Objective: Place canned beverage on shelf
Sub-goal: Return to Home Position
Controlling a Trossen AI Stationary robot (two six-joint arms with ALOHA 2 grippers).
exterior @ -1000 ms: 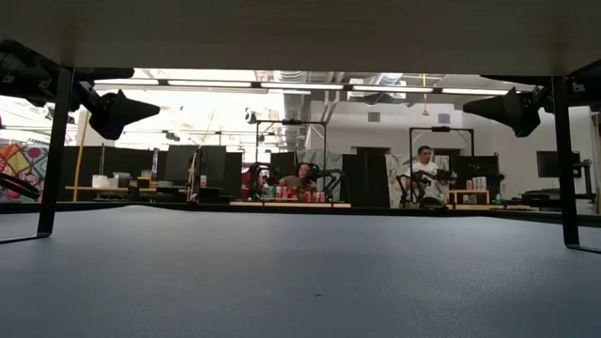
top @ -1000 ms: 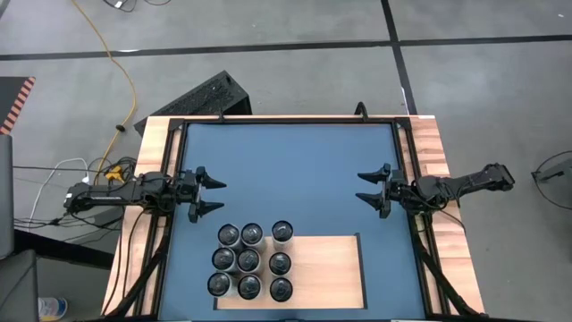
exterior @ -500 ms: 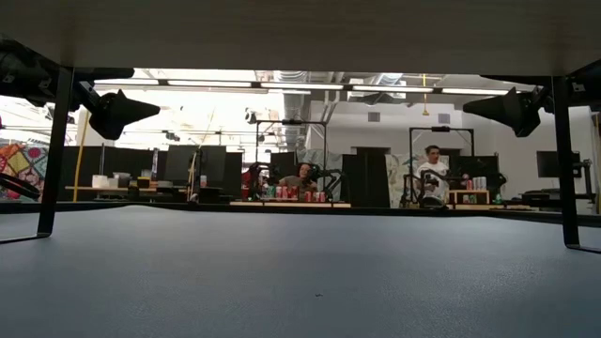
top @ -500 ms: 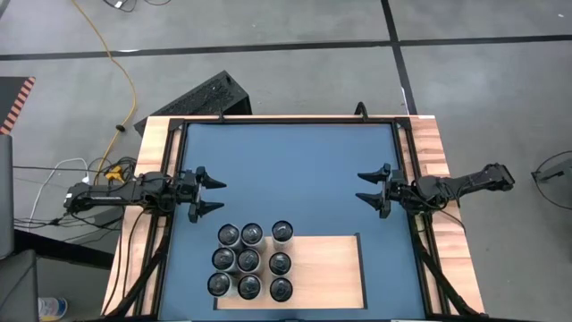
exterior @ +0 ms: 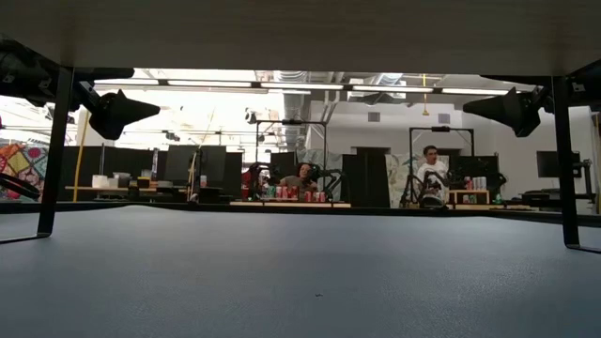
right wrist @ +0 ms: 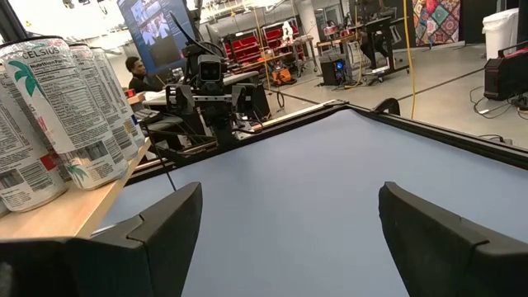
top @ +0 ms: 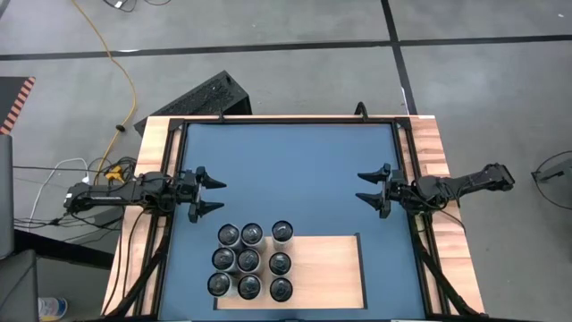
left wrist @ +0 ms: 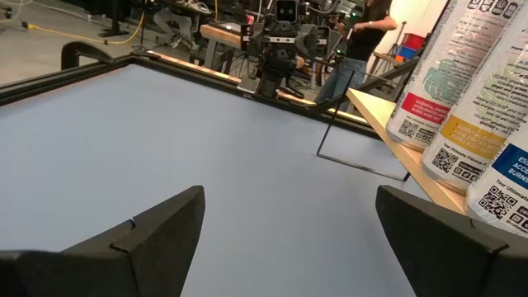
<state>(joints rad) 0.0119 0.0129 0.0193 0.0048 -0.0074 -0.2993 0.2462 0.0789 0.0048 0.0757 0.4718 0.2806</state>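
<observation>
The shelf, a pale wood panel, stands raised on thin black legs at the table's near edge. Several canned beverages stand upright in rows on its left part. They show in the left wrist view and the right wrist view too. My left gripper hovers open over the blue table's left side, just beyond the cans, pointing level toward the right. My right gripper hovers open at the right side, pointing toward the left. Nothing lies between either pair of fingers.
The blue table top is bordered by a black rail and wooden side strips. The shelf's right half is bare wood. Its underside spans the low view's top. People sit and stand in the room beyond.
</observation>
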